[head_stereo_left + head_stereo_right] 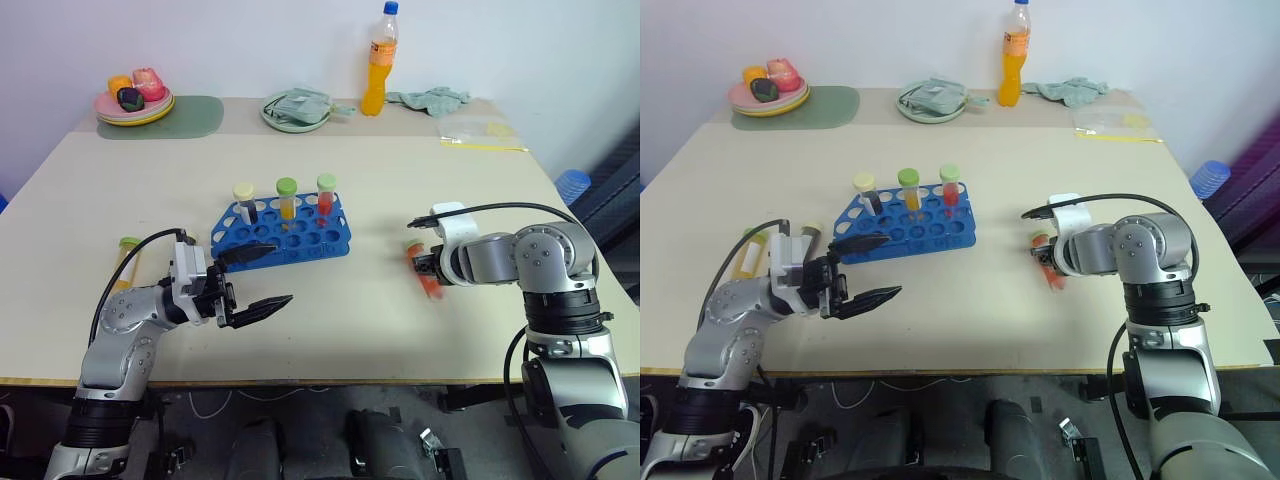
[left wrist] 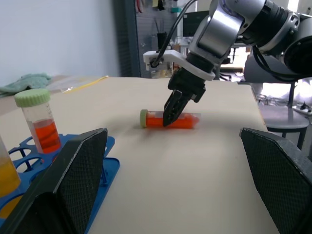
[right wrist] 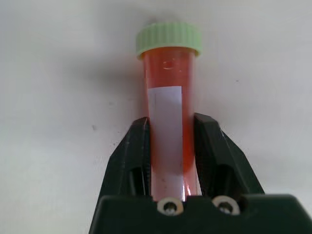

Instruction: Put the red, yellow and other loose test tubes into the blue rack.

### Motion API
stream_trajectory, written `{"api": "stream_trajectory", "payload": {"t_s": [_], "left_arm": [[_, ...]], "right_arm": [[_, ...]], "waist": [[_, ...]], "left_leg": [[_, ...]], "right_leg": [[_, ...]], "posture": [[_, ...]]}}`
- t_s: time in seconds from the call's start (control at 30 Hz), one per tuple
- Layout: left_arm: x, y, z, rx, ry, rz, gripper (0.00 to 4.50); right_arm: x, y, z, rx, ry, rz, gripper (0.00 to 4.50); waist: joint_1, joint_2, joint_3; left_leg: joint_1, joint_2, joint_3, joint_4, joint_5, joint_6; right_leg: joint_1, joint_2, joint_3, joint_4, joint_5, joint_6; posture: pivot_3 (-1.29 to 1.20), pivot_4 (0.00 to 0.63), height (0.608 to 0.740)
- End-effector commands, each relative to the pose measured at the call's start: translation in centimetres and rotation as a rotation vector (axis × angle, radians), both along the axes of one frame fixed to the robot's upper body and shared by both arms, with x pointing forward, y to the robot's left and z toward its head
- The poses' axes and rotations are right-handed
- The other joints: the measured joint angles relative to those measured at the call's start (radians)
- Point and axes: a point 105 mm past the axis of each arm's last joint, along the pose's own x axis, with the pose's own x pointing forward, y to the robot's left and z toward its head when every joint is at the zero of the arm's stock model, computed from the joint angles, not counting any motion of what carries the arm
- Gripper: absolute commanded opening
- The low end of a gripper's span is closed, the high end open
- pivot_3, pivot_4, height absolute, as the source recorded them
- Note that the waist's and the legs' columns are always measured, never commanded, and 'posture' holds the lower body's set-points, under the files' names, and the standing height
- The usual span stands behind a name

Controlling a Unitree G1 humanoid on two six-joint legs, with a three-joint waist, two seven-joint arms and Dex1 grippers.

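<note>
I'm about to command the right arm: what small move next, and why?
Probably lift straight up a little. The right end effector is shut on the red tube, which lies flat on the table; it must clear the surface before crossing to the blue rack.

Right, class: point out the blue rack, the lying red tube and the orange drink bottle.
blue rack (image 1: 318,238): left eye view, top plate.
lying red tube (image 2: 183,120): left wrist view, body.
orange drink bottle (image 1: 376,88): left eye view, lower body.
</note>
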Motion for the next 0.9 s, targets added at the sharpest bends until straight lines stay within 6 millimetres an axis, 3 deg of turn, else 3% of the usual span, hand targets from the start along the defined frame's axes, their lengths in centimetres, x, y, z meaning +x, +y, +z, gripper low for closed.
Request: {"api": "stream_trajectory", "payload": {"t_s": [0.03,0.17,0.3,0.37,0.47,0.57,0.63,0.7,0.83,0.9], "left_arm": [[-0.1,-0.3,1.0,0.0,-0.051,-0.012,4.5],[0.0,0.2,1.3,0.003,-0.054,-0.005,4.5],[0.4,1.2,1.9,0.005,-0.061,0.012,4.5],[0.9,2.0,2.4,-0.018,-0.063,0.034,4.5],[1.9,3.4,2.7,-0.032,-0.05,0.072,4.5],[2.0,4.0,3.5,-0.02,-0.048,0.076,4.5],[2.1,4.8,3.8,0.003,-0.048,0.079,4.5],[2.1,5.3,4.1,0.017,-0.049,0.096,4.5],[1.6,5.9,4.5,0.034,-0.047,0.124,4.5],[1.4,6.3,4.5,0.035,-0.04,0.135,4.5]], "right_arm": [[0.9,0.8,3.0,0.03,-0.113,0.014,0.72],[1.7,2.3,7.1,0.179,-0.341,0.054,0.72],[-0.7,4.6,11.1,0.336,-0.71,0.207,0.72],[-2.5,6.1,11.9,0.474,-0.862,0.264,0.72],[-3.5,6.6,11.8,0.769,-1.007,0.241,0.72],[-2.5,7.5,10.1,0.624,-1.136,0.278,0.72],[-2.0,9.1,9.1,0.609,-1.163,0.312,0.72],[-1.9,10.6,8.7,0.516,-1.254,0.387,0.72],[-1.2,11.8,8.2,0.506,-1.364,0.355,0.72],[-1.4,13.2,7.5,0.456,-1.396,0.439,0.72]], "waist": [[-0.001,0.0,0.0],[0.0,0.001,0.0],[0.01,0.0,0.0],[0.008,0.0,-0.001],[0.001,0.0,0.0],[-0.005,0.002,0.0],[-0.005,0.002,0.0],[-0.008,0.002,0.0],[-0.017,0.003,0.001],[-0.02,0.003,0.001]], "left_leg": [[0.0,0.0,0.0,0.0,0.0,0.0],[-0.001,0.001,0.0,0.0,0.0,0.0],[-0.003,0.001,-0.003,-0.001,0.0,0.001],[-0.003,0.001,-0.005,-0.002,-0.001,0.001],[-0.002,0.001,-0.007,-0.002,-0.001,0.001],[-0.001,0.001,-0.007,0.0,-0.001,0.001],[0.0,0.001,-0.007,0.0,0.0,0.001],[0.0,0.001,-0.007,0.0,0.0,0.001],[0.0,0.001,-0.008,-0.001,0.0,0.0],[0.0,0.001,-0.008,-0.001,0.0,0.0]], "right_leg": [[0.0,0.0,0.0,0.0,0.0,0.0],[-0.002,0.001,0.0,0.0,0.0,0.0],[-0.002,0.001,-0.003,-0.002,0.001,0.003],[0.0,0.001,-0.005,-0.003,0.002,0.003],[0.001,0.002,-0.006,-0.003,0.002,0.003],[0.001,0.002,-0.006,-0.002,0.002,0.003],[0.002,0.002,-0.006,-0.002,0.0,0.0],[0.002,0.003,-0.006,-0.001,0.0,0.0],[0.002,0.003,-0.006,0.0,0.0,0.0],[0.002,0.002,-0.006,0.0,0.0,0.0]], "posture": [[0.0,0.15,0.74],[0.0,0.15,0.74],[0.0,0.15,0.74],[0.0,0.15,0.74],[0.0,0.15,0.74],[0.0,0.15,0.74],[0.0,0.15,0.74],[0.0,0.15,0.74],[0.0,0.15,0.74],[0.0,0.15,0.74]]}}
